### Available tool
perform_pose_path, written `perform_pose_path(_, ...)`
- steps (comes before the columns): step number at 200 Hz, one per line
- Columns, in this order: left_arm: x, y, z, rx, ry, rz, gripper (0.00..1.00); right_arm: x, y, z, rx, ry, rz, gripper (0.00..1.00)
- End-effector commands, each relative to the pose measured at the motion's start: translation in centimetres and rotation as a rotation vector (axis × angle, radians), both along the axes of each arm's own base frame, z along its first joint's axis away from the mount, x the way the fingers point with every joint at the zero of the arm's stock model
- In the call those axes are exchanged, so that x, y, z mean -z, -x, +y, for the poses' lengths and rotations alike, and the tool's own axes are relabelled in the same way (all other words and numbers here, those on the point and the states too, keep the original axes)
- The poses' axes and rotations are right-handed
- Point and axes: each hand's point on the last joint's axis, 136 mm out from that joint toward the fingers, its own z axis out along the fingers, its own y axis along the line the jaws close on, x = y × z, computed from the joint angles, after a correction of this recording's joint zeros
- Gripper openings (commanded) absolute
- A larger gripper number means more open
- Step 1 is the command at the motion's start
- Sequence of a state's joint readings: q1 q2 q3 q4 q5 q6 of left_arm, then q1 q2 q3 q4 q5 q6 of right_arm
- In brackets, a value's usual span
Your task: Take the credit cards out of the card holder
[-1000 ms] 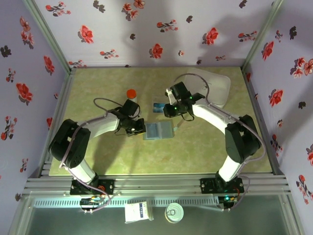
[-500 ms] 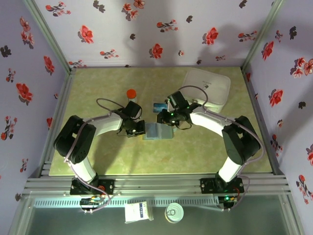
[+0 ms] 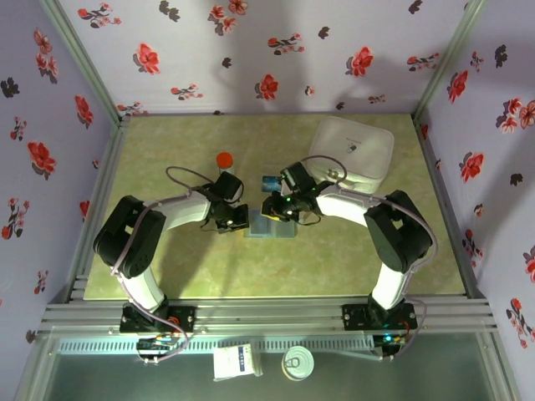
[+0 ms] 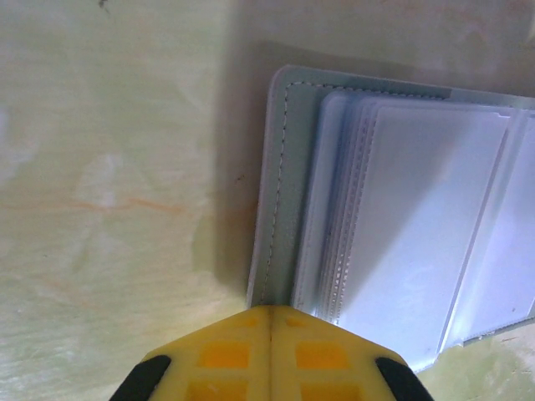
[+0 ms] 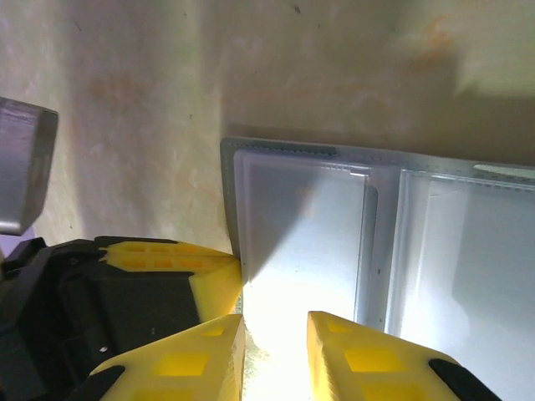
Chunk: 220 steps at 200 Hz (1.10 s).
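Right gripper [image 5: 275,322] fingers slightly spread above open card holder [image 5: 376,242]; left gripper [image 4: 270,316] fingers pressed together at holder's edge. White box [image 3: 355,150] far right. Holder mid-table between grippers. Teal credit card [image 3: 270,180] lies beyond it.

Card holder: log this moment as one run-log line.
card holder: open flat | left gripper: shut, at its edge | right gripper: open over clear sleeves | teal-blue card: lying outside, beyond holder

No writing is legible; the blue label [image 3: 242,357] on the white packet [image 3: 230,363] is too small.
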<state>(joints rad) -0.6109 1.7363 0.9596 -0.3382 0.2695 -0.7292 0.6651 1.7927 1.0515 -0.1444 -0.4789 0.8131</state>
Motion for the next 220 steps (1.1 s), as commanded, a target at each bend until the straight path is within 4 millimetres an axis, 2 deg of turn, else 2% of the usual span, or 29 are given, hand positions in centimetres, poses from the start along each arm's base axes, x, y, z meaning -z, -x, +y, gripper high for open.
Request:
perform_pose_path(1,0.4,0.9,0.3,0.014,-0.012,0.023,0.0,0.8,0.6,1.0,-0.007,-0.032,0.037,0.27)
perform_pose_path(65,0.3,1.6,0.6,0.02,-0.008,0.036,0.0,2.5,1.1,1.4,-0.028,0.009,0.069,0.28)
perform_pose_path(144,0.9,1.8,0.8,0.026,-0.025,0.054,0.0,3.1,1.5,-1.7,-0.005,0.16,0.031,0.27)
perform_pose_path(165,1.0,1.8,0.8,0.028,-0.031,0.056,0.0,2.7,1.3,-1.9,0.005,0.148,0.016,0.27)
perform_pose_path(220,0.6,1.7,0.8,0.03,-0.032,0.048,0.0,3.6,1.5,-2.3,0.006,0.145,0.038,0.25)
